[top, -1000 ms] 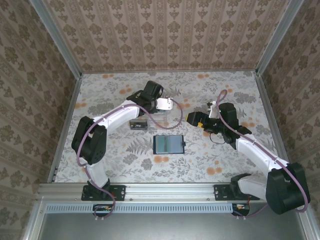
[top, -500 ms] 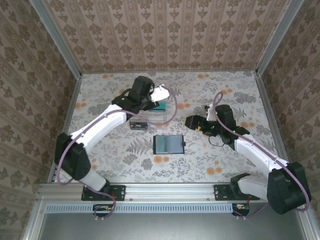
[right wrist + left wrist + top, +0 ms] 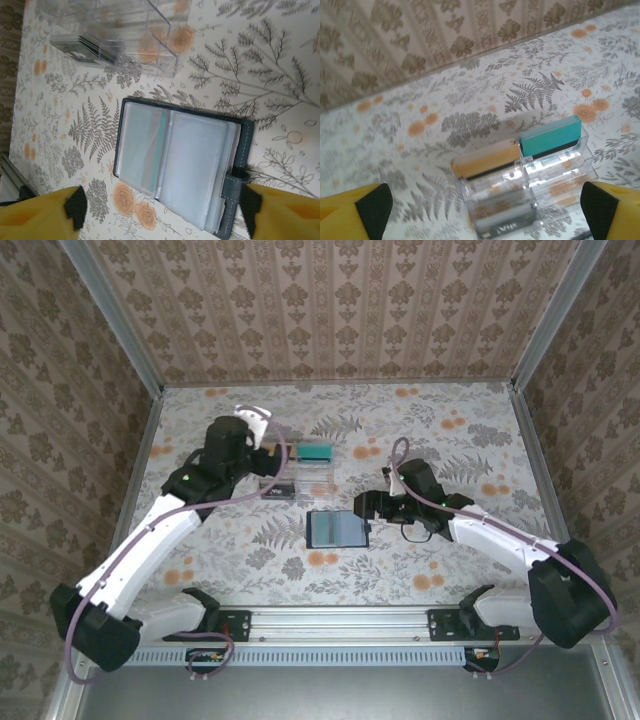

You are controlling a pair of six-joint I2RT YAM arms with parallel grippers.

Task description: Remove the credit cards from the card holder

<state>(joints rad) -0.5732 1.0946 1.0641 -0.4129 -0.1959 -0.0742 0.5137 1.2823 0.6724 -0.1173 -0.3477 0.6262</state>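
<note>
Over the last second the left arm has swung back toward its own side, away from the clear stand (image 3: 555, 167), while the right arm has come down over the card holder (image 3: 195, 160). The right gripper (image 3: 161, 207) hangs with its fingers spread wide either side of the open holder, which lies flat on the table (image 3: 450, 430) just in front of the stand; that pose looks meant for pinching a card out of a sleeve. The left gripper (image 3: 485, 207) is also spread wide and holds nothing (probably pulled clear to give its partner room). Of the credit cards (image 3: 315, 452), a teal card (image 3: 551, 137) and an orange card (image 3: 484, 161) stand on edge in the stand's back slots and black cards (image 3: 80, 45) sit in its front slot. A teal edge (image 3: 160, 145) shows inside the holder's clear sleeve, so at least one seems left to pull.
</note>
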